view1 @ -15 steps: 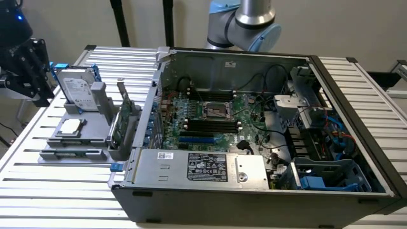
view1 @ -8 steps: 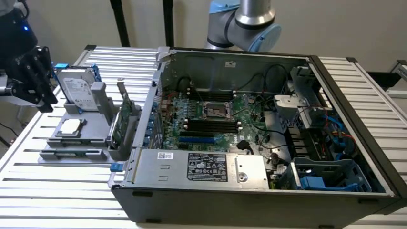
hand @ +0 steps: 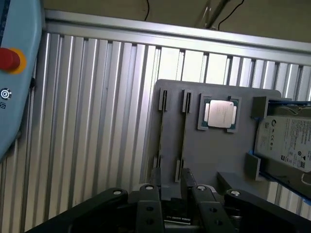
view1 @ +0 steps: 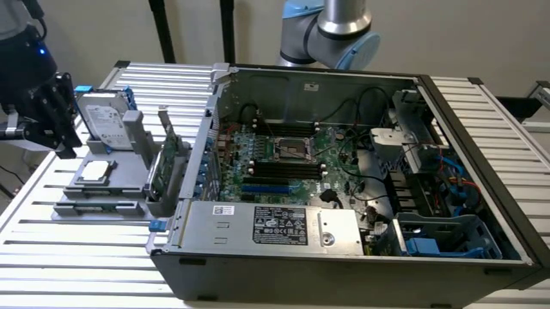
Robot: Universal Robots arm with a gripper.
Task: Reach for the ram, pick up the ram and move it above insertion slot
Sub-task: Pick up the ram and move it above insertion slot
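Observation:
The ram stands on edge in a slot of the grey holder, with a second thin stick in the slot beside it. In the exterior view the ram is a dark strip at the holder's front. My gripper is open, its dark fingertips hovering above the near ends of the two slots and holding nothing. From outside, the gripper hangs at the exterior view's left, above the holder's near side. The black insertion slots lie on the motherboard inside the open case.
The holder also carries a silver processor chip, a hard drive with blue rails and an upright green expansion card. The open computer case stands to the exterior view's right. A blue pendant with a red button lies on the slatted table.

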